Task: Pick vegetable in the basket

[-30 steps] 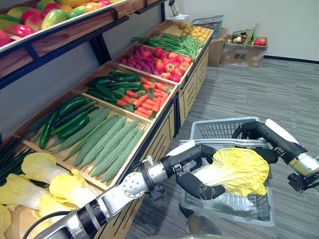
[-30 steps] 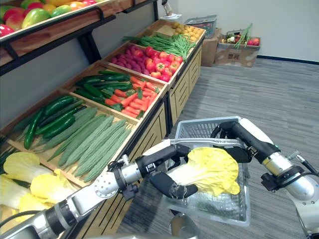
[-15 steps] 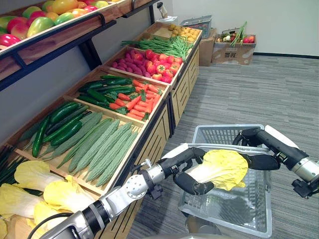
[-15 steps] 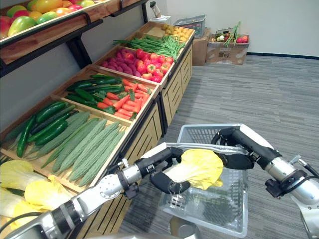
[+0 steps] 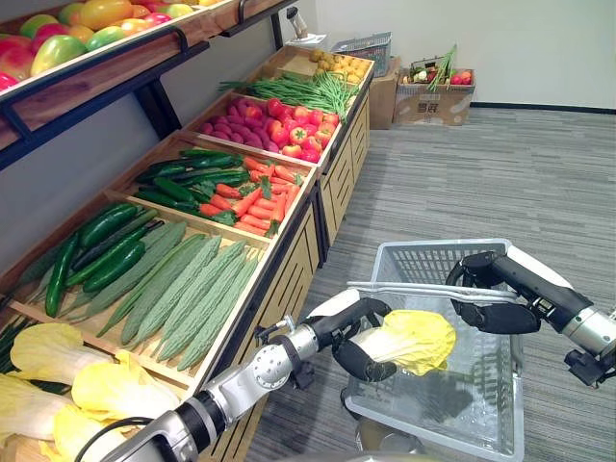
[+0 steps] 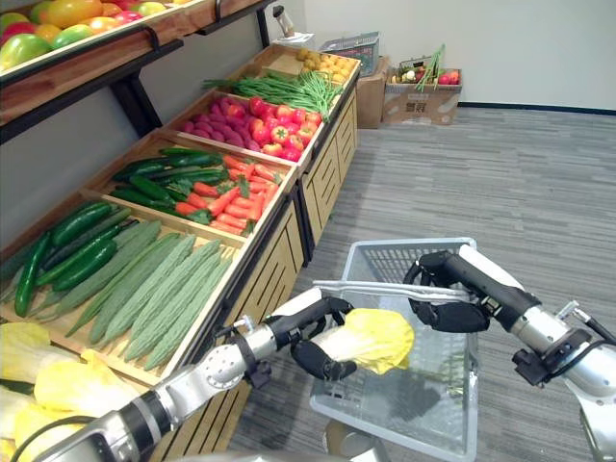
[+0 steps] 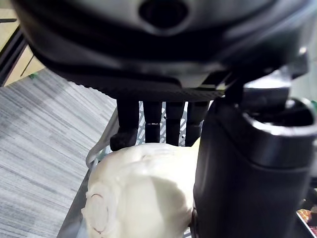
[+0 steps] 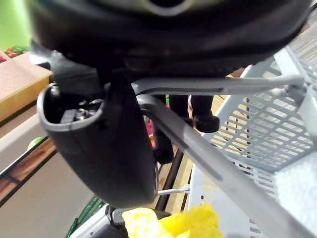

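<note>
Top access to the basket [image 5: 438, 250] is split by its handles [image 5: 404, 288], which run across the mouth and are gripped by the right hand [image 5: 500, 318]. On the near side of the handles, the left hand [image 5: 351, 318] and its cabbage [image 5: 416, 337] take up the left part of the opening. The right part and the far end are free. The stand [image 5: 289, 274] runs close along the basket's left side. Floor [image 5: 500, 164] beyond and to the right is open.

1. The cabbage [image 5: 416, 339] is bright yellow with a creamy white stem.
2. The basket [image 5: 423, 258] is pale grey, its walls a slotted grid.
3. Left hand [image 5: 358, 364] and right hand [image 5: 502, 316] are black.
4. The floor [image 5: 462, 173] is grey, finely striped.
5. The carrots [image 5: 255, 197] are orange; the cucumbers [image 5: 106, 245] dark green.
</note>
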{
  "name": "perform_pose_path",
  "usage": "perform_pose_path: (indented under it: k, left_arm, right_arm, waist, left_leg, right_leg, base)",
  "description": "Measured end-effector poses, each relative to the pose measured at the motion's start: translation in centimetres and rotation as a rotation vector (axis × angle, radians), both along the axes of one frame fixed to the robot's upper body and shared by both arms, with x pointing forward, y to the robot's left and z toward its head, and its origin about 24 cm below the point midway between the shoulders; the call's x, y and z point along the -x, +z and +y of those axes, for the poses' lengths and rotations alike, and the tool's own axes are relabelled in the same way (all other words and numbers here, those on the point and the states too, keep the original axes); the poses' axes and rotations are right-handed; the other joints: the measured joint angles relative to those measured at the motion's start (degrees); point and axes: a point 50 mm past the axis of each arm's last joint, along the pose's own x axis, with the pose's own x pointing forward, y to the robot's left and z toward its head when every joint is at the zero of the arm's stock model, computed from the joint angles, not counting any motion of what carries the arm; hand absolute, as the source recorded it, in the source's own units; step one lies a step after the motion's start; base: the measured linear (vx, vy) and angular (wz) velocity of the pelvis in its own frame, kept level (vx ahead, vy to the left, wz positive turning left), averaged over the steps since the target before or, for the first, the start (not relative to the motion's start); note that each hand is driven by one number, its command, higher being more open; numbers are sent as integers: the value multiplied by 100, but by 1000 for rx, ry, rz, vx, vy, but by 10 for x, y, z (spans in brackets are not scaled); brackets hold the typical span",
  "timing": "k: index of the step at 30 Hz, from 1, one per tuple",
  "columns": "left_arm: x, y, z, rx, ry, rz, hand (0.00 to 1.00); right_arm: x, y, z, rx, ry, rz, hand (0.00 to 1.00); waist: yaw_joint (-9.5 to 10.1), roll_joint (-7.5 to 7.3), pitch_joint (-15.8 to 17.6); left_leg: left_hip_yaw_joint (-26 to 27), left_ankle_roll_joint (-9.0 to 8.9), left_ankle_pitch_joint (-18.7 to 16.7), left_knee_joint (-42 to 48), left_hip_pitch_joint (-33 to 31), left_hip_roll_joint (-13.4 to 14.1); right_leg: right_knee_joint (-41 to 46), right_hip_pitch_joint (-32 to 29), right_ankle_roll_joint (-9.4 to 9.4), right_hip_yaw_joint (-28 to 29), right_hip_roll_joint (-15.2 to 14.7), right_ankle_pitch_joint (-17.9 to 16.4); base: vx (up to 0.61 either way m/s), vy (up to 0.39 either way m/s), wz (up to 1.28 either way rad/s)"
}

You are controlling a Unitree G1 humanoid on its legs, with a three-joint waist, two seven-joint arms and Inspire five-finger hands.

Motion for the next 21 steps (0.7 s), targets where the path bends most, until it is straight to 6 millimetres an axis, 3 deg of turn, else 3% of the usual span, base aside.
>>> perform_pose_path:
  k: [21]
  left_arm:
    - [11,-16,-11,-19,19,23,100]
  right_arm:
    - [0,-2,1,-3,0,4,0]
  waist:
    - [-9,-12,8]
  left_leg:
    - [-9,2,-8,-11,-12,-1]
  right_leg:
    - [0,-6,12,-27,-21,-10]
  base:
    - [0,0,0]
